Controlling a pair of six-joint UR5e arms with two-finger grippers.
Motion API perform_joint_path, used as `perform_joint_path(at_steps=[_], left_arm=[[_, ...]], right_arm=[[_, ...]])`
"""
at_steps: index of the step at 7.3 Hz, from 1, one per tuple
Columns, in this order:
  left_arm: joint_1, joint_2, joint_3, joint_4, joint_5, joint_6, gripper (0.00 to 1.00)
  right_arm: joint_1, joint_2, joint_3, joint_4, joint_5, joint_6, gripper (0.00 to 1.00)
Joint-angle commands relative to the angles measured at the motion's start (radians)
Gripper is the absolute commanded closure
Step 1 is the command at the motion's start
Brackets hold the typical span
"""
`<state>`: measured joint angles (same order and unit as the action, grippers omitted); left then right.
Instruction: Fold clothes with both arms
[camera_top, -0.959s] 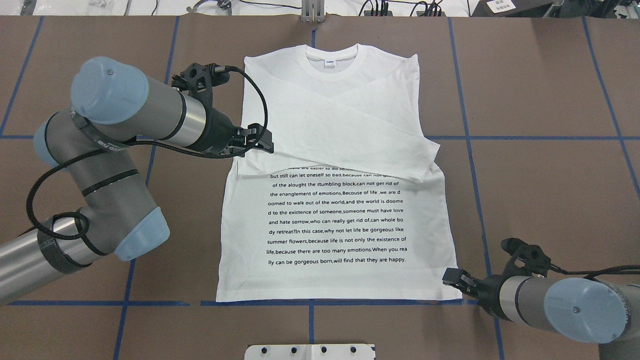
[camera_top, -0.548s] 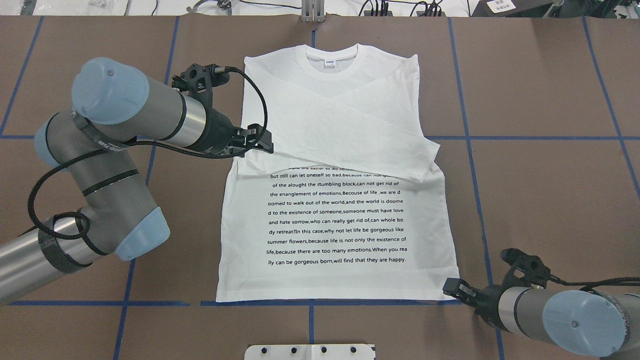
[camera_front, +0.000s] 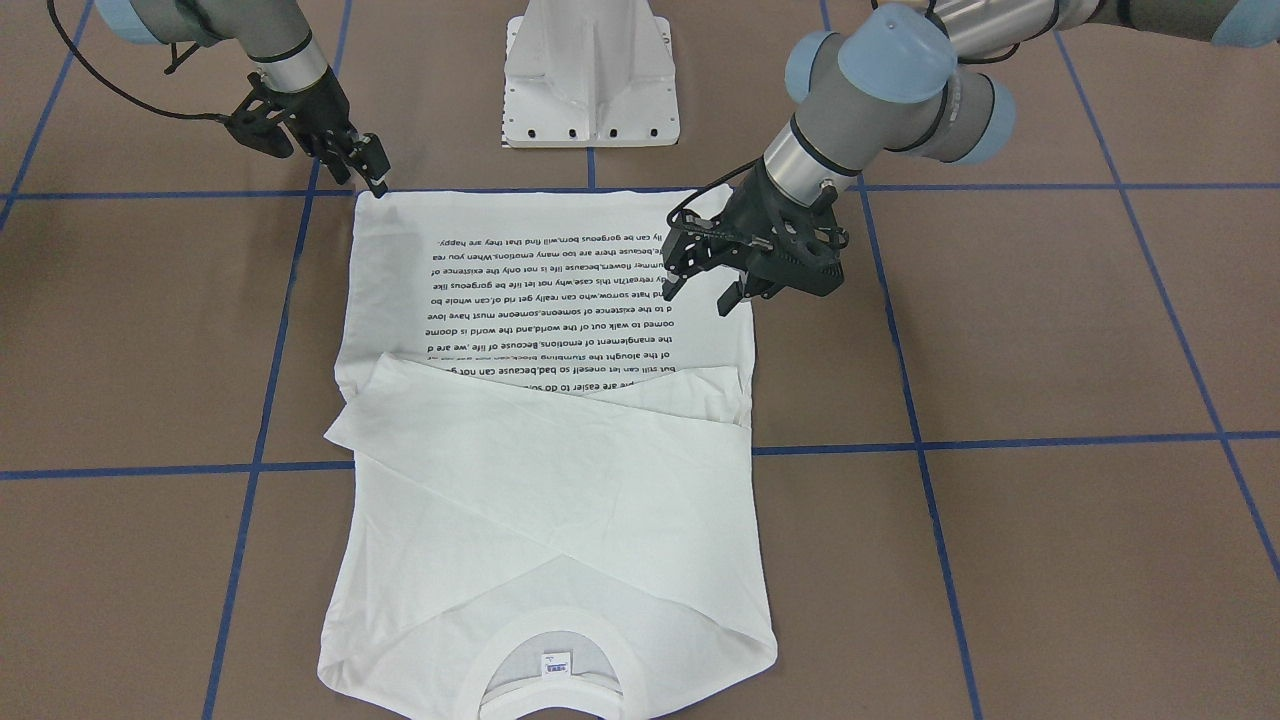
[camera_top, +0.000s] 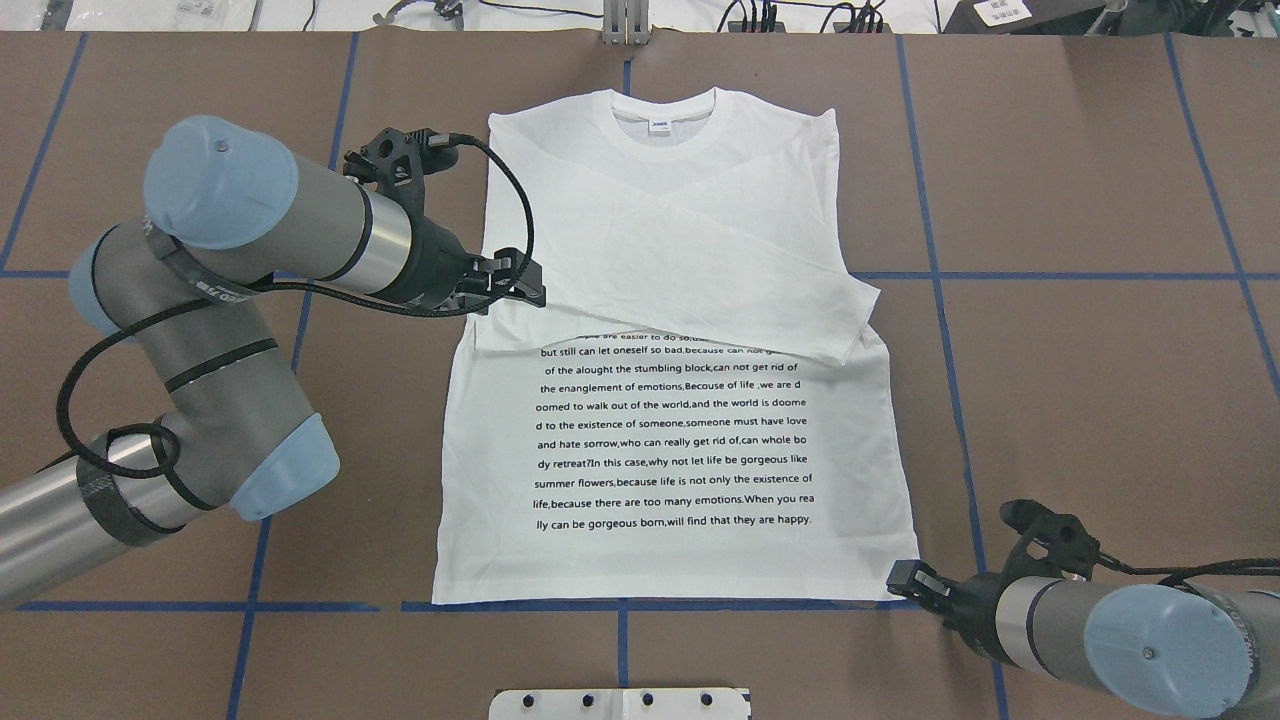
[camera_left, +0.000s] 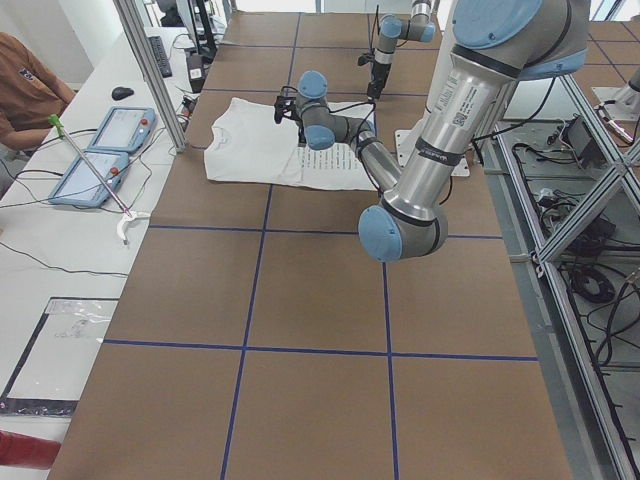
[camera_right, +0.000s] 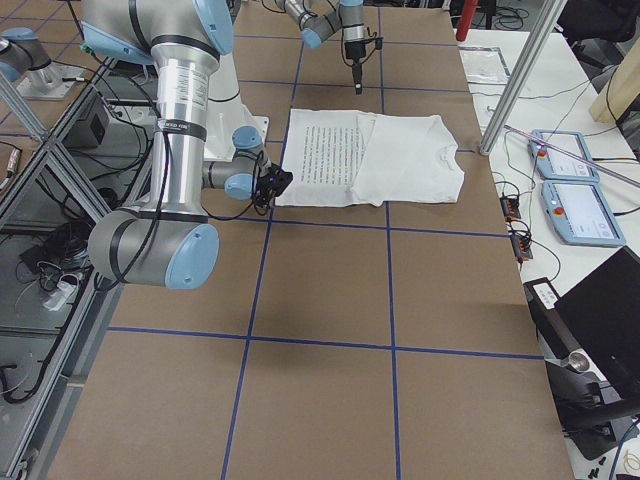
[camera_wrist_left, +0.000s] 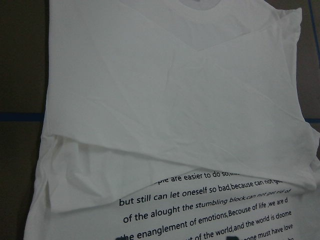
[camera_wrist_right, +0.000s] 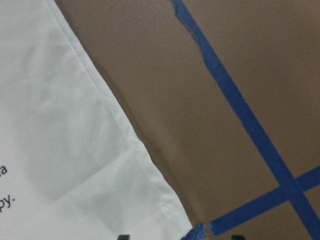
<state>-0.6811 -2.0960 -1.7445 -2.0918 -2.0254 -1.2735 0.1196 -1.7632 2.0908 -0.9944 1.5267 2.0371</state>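
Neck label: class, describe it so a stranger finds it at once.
Find the white T-shirt on the brown table. Go to its round collar, farthest from the white pedestal. The neck label is the small tag inside, its only blue print.

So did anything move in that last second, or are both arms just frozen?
The right gripper slid a little toward the robot's side of the table, ending at the near right hem corner of the T-shirt, jaws open; nothing was gripped or released. The left gripper stayed open over the T-shirt's left edge, and the T-shirt itself did not shift.
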Motion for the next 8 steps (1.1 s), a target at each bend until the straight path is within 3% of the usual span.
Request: perform_joint_path(at_steps=[1,5,6,7,8], left_arm=[[-0.002,0.001,0.000,-0.001,-0.001,0.000,0.27],[-0.003,-0.001,-0.006,-0.001,-0.001,-0.001,0.27],[-0.003,-0.001,-0.007,-0.001,-0.001,-0.001,0.27],[-0.003,0.001,-0.009,-0.001,-0.001,-0.001,0.27],[-0.003,0.001,-0.009,-0.001,-0.001,-0.001,0.27]], right_arm=[[0.000,0.001,0.002,0.000,0.001,0.000,0.26],[-0.006,0.001,-0.008,-0.001,0.003,0.002,0.26],[-0.006,0.002,-0.009,-0.001,0.004,0.006,0.30],[-0.008,0.004,-0.009,0.000,0.004,0.021,0.56],[-0.008,0.004,-0.011,-0.001,0.004,0.031,0.69]])
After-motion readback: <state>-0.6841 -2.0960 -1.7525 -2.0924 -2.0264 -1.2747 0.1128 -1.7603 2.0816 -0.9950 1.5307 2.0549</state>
